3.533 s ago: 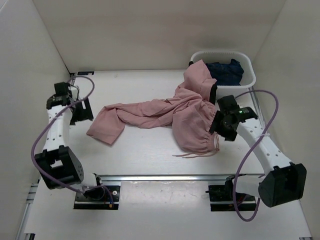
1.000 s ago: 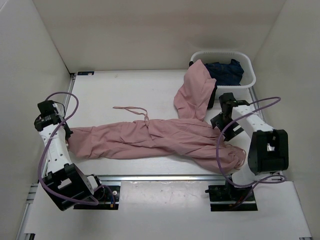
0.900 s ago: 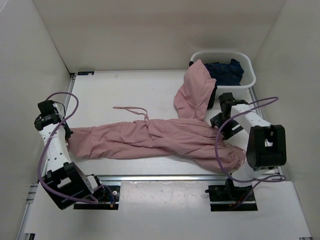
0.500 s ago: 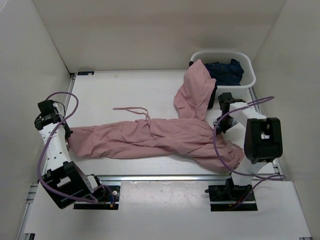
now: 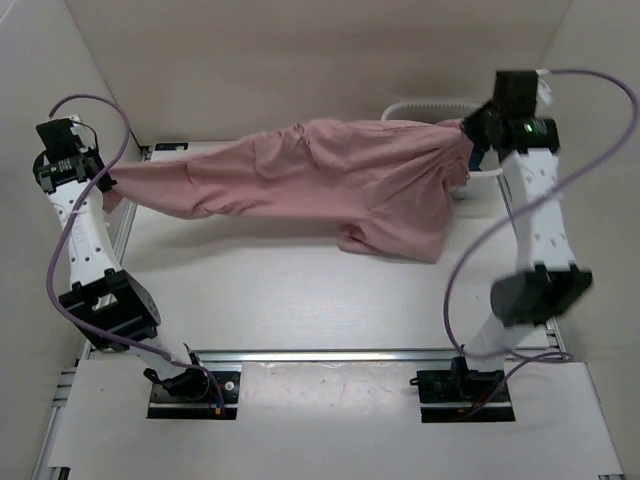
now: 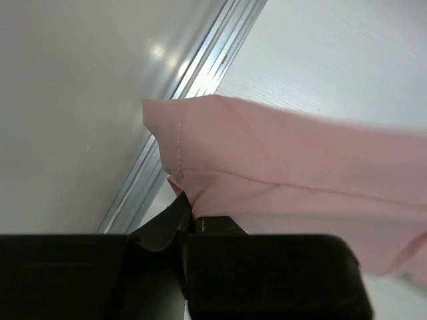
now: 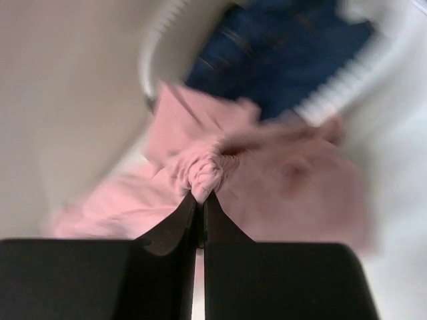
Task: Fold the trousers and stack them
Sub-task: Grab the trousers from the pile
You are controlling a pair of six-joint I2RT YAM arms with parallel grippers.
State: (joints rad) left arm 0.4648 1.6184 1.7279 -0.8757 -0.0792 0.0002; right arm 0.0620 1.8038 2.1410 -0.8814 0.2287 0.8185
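Stretching the trousers [image 5: 330, 180] above the table [image 5: 300, 290], pinching a hemmed corner in the left tool [image 6: 187, 212] far left and gathered fabric in the right tool [image 7: 200, 195] by the far-right basket [image 5: 420, 104].

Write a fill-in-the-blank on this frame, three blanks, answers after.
1. The trousers are ___ in colour.
2. They hang stretched between the left hand and the right hand, and both hands are ___ on the fabric.
3. The navy garment lies in the white basket, on the robot's ___ side.

Missing words: pink; shut; right.
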